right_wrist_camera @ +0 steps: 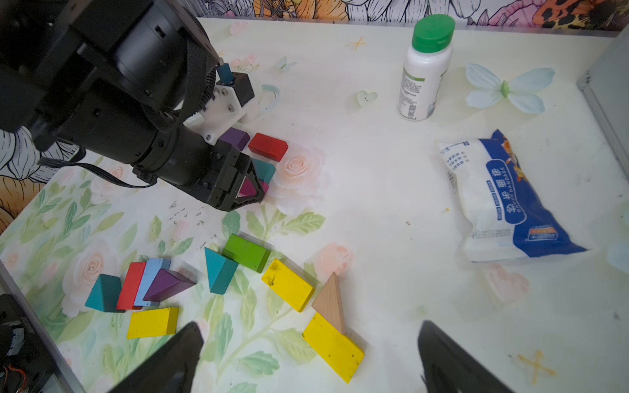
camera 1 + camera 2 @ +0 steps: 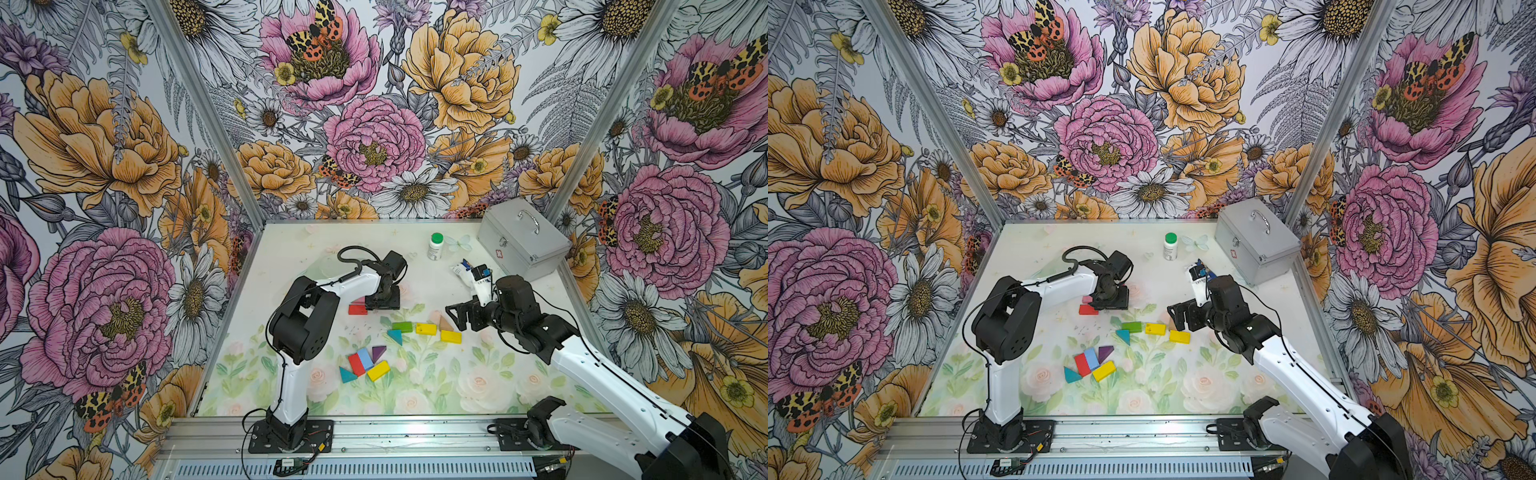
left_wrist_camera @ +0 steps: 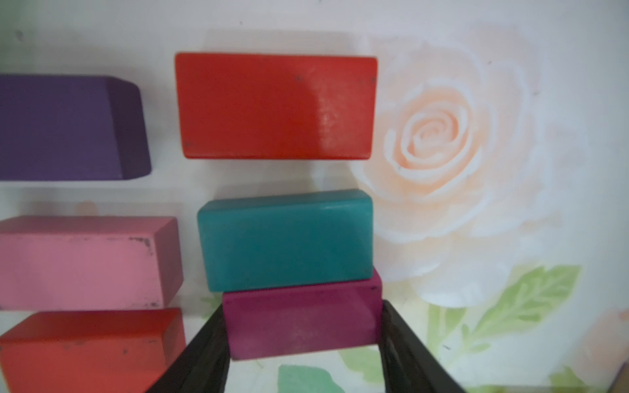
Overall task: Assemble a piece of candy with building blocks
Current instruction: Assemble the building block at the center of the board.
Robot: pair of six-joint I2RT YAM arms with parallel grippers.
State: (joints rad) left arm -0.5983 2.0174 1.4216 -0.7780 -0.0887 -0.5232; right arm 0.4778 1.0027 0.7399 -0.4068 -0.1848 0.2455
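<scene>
In the left wrist view my left gripper is shut on a magenta block, one finger against each end. The block lies against a teal block, with red, purple and pink blocks around. In both top views this gripper points down at the table's middle left. My right gripper is open above a yellow block and a tan triangle. A green block and a teal triangle lie close by. Several more blocks cluster nearer the front.
A white bottle with a green cap stands at the back. A blue-and-white packet lies to its right, beside the right arm's wrist. A closed metal case fills the back right corner.
</scene>
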